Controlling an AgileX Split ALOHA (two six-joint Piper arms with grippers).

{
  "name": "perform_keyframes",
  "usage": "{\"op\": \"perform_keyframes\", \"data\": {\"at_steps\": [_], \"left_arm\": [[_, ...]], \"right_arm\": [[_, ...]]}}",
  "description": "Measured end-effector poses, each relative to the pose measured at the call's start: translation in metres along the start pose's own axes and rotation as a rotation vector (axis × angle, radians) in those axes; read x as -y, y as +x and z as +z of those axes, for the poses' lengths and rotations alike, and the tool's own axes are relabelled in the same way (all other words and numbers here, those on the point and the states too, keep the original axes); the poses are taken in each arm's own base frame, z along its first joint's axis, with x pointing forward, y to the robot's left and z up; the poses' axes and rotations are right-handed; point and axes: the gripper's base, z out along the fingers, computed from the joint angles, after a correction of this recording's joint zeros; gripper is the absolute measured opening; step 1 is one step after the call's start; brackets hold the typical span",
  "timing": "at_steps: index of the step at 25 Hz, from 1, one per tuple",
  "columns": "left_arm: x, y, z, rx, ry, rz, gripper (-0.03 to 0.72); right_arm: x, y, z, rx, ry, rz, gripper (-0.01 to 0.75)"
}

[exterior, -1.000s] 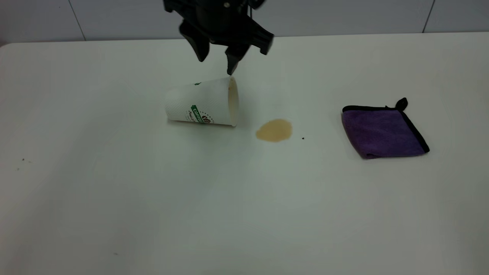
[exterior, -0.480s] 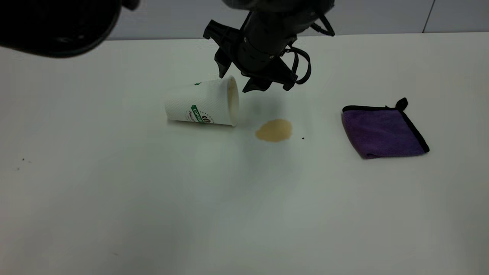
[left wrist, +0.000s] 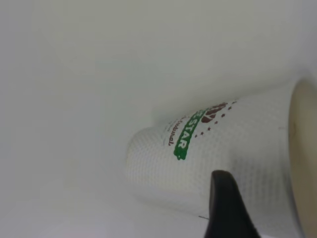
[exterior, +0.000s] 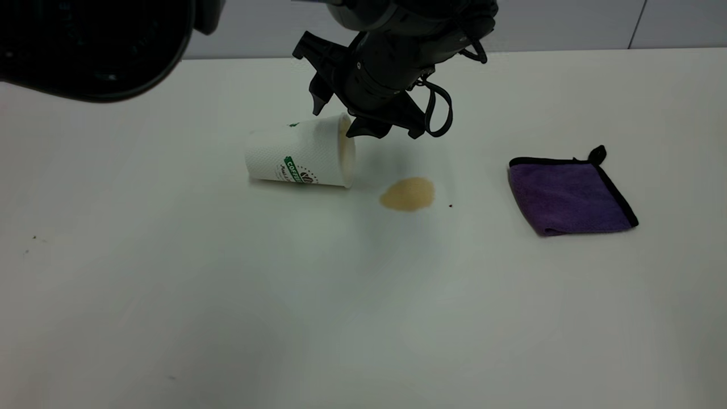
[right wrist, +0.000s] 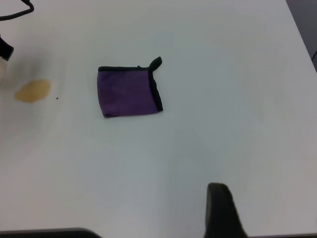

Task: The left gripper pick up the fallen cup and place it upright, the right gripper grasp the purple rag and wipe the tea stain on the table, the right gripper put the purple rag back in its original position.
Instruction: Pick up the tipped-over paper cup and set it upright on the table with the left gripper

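Left hand (exterior: 341,116) seen upper centre, jaws spread, straddling mouth rim of cup (exterior: 298,159). Cup lying on side on counter (exterior: 227,295). Tea stain (exterior: 407,193) just right of cup. Purple rag (exterior: 569,195) at right, untouched. Right hand (right wrist: 223,210): partly open, empty, still.

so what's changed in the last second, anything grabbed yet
Nothing grabbed. The left gripper turned and dropped from above the cup to its open mouth, jaws spread astride the rim, not closed. The cup still lies on its side; the tea stain and the purple rag haven't moved.
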Motion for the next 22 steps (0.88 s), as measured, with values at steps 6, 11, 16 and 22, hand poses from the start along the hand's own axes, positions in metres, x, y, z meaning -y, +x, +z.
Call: {"op": "perform_keyframes", "data": {"at_steps": [6, 11, 16, 22], "left_arm": [[0.009, 0.009, 0.015, -0.017, -0.020, 0.032, 0.474], [0.008, 0.008, 0.019, 0.009, -0.069, 0.035, 0.474], [0.009, 0.012, 0.024, 0.000, -0.104, 0.049, 0.461], [0.008, 0.017, 0.031, -0.023, -0.162, 0.070, 0.255]], "right_arm": [[0.000, 0.000, 0.000, 0.000, 0.000, 0.000, 0.486], [0.000, 0.000, 0.000, 0.000, 0.000, 0.000, 0.486], [0.000, 0.000, 0.000, 0.000, 0.000, 0.000, 0.486], [0.000, 0.000, 0.000, 0.000, 0.000, 0.000, 0.486]]}}
